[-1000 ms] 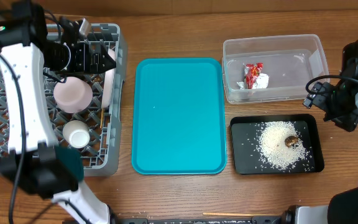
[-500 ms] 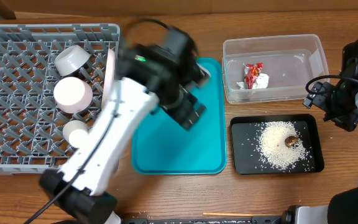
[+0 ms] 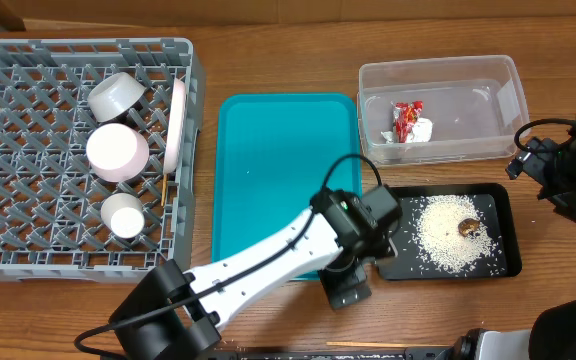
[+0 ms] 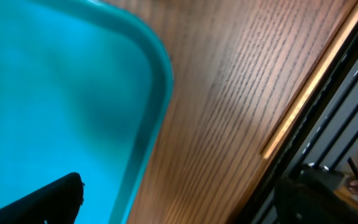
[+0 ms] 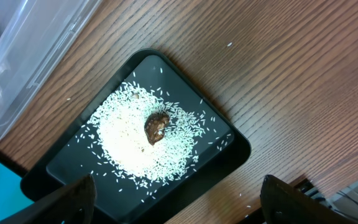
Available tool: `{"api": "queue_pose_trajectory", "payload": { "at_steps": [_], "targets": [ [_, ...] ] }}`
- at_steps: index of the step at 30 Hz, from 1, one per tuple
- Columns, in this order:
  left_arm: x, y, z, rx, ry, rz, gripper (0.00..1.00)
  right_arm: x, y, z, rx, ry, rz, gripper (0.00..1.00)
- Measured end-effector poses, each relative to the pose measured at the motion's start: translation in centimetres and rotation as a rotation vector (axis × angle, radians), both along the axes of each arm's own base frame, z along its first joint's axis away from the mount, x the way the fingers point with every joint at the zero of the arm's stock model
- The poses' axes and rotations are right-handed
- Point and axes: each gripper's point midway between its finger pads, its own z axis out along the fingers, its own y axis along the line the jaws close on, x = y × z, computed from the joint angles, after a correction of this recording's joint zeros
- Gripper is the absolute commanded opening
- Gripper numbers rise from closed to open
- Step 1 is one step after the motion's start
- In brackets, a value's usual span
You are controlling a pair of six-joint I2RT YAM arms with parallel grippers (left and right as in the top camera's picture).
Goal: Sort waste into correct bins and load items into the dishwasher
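Note:
The grey dish rack (image 3: 8, 262) at the left holds a white bowl (image 3: 118, 93), a pink bowl (image 3: 118, 152), a small white cup (image 3: 123, 215) and a plate (image 3: 176, 125) standing on edge. The clear tub (image 3: 468, 75) holds the red-and-white wrapper (image 3: 408, 120). The black tray (image 3: 393, 262) holds rice (image 3: 443, 240) and a brown lump (image 3: 468, 228), which also show in the right wrist view (image 5: 156, 126). The chopsticks (image 3: 368, 345) lie at the table's front edge. My left gripper (image 3: 348, 288) (image 4: 185, 193) is open and empty over the teal tray's front right corner. My right gripper (image 3: 543, 180) (image 5: 179, 199) is open and empty above the black tray's right side.
The teal serving tray (image 3: 278, 180) lies in the middle, and its corner shows in the left wrist view (image 4: 55, 93). A few loose rice grains lie on the wood by the black tray (image 5: 230, 45). The table's front edge (image 4: 303, 93) is close to my left gripper.
My left arm has swung from the dish rack across the teal tray to its front right corner. My right arm has shifted slightly to the right.

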Motion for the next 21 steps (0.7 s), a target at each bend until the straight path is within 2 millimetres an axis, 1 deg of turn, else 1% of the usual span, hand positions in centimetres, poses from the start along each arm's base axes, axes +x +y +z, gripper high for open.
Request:
{"api": "queue_pose_trajectory", "payload": {
  "at_steps": [3, 6, 10, 12, 13, 14, 16, 19, 21],
  "targets": [
    [-1.1, -0.4, -1.1, -0.004, -0.003, -0.041, 1.00, 0.0, 0.0, 0.0, 0.001, 0.000, 0.000, 0.87],
    [-2.7, -0.6, -2.3, 0.000, 0.000, -0.109, 1.00, 0.0, 0.0, 0.0, 0.001, 0.000, 0.000, 0.87],
    [-4.8, -1.1, -2.7, -0.007, 0.034, -0.158, 0.99, 0.0, 0.0, 0.0, 0.002, -0.002, 0.001, 0.87],
    [-5.3, -1.4, -2.7, -0.012, 0.038, -0.173, 0.96, 0.1, 0.0, 0.0, 0.002, -0.003, 0.000, 0.87],
    [-5.5, -1.5, -2.7, -0.015, 0.036, -0.180, 0.92, 0.1, 0.0, 0.0, 0.002, -0.004, 0.000, 0.87],
    [-5.6, -1.6, -2.7, -0.014, 0.032, -0.186, 0.93, 0.1, 0.0, 0.0, 0.002, -0.004, 0.000, 0.87],
    [-5.7, -1.8, -2.7, -0.011, 0.016, -0.201, 0.99, 0.1, 0.0, 0.0, 0.001, -0.003, -0.001, 0.87],
    [-6.0, -2.1, -3.1, -0.004, -0.003, -0.225, 1.00, 0.1, 0.0, 0.0, 0.002, -0.004, 0.000, 0.87],
    [-6.0, -2.7, -4.1, 0.003, -0.019, -0.239, 1.00, 0.1, 0.0, 0.0, 0.002, -0.004, 0.000, 0.87]
  ]
}}
